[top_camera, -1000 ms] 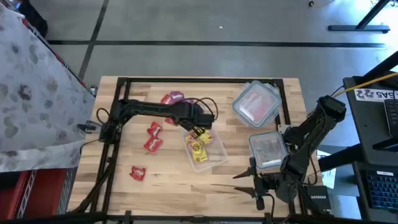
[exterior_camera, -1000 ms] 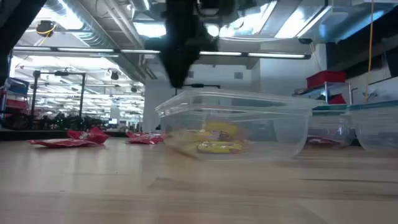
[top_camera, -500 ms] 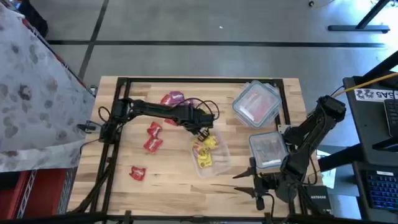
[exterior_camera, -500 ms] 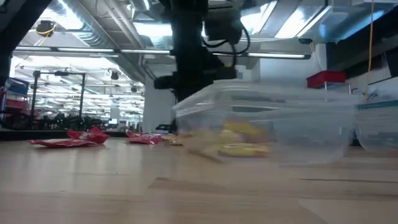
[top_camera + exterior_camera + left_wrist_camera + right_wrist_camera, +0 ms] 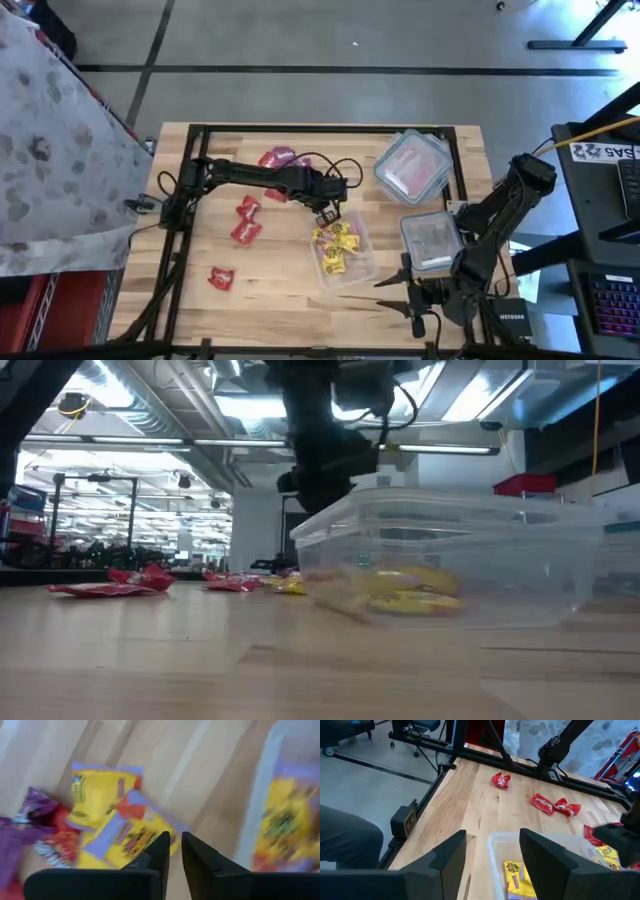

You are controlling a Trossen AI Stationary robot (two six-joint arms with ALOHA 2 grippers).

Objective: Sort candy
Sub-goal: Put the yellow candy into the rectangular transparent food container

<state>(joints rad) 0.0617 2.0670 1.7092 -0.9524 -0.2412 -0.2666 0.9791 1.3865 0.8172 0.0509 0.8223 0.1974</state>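
Wooden table (image 5: 270, 290); clear tub (image 5: 345, 255) holds yellow candy (image 5: 336, 250), red candy (image 5: 245, 220) scattered apart. Left gripper (image 5: 327, 212) at tub's edge, fingers nearly closed, empty. Right gripper (image 5: 492, 852) parked at the table's edge, spread wide.

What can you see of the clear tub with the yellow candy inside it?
The clear tub is a rectangular, see-through plastic container without a lid, resting flat on the wooden table, turned a little askew. Several yellow candy packets lie on its bottom. The left gripper is right at its far rim; whether they touch is unclear.
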